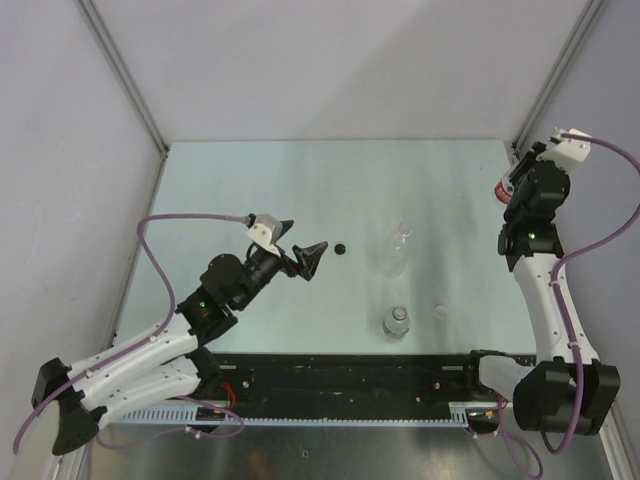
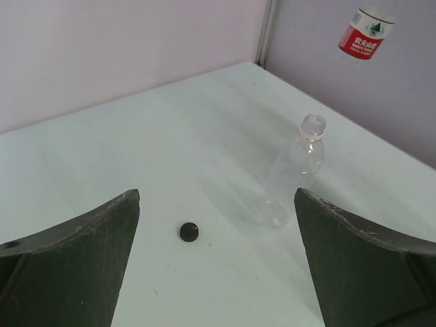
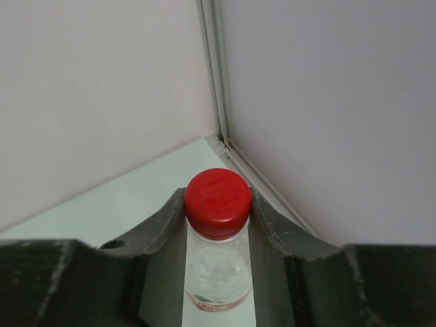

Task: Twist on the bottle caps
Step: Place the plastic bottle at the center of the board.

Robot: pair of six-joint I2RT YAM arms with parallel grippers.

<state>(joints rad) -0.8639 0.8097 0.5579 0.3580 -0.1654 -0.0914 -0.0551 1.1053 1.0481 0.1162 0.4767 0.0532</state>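
Right gripper [image 3: 218,199]: jaws pinch the small clear plastic bottle with red-and-white label [image 3: 218,272] at its top end, round red screw cap [image 3: 218,196] on it, held in the air at the far right corner

Left gripper [image 2: 216,197]: jaws spread wide, small round black cap [image 2: 189,231] on the pale green table [image 1: 450,190] just ahead

Uncapped clear bottle [image 2: 293,170] stands mid-table; small whitish cap [image 1: 439,312] sits beside the upright third bottle [image 1: 397,322]

The red cap [image 3: 218,197] sits on the labelled bottle [image 3: 218,272], which is up off the table at the far right corner. The black cap [image 2: 189,231] lies near an uncapped bottle [image 2: 294,170] standing upright. The whitish cap [image 1: 439,312] rests beside a standing bottle [image 1: 397,322].
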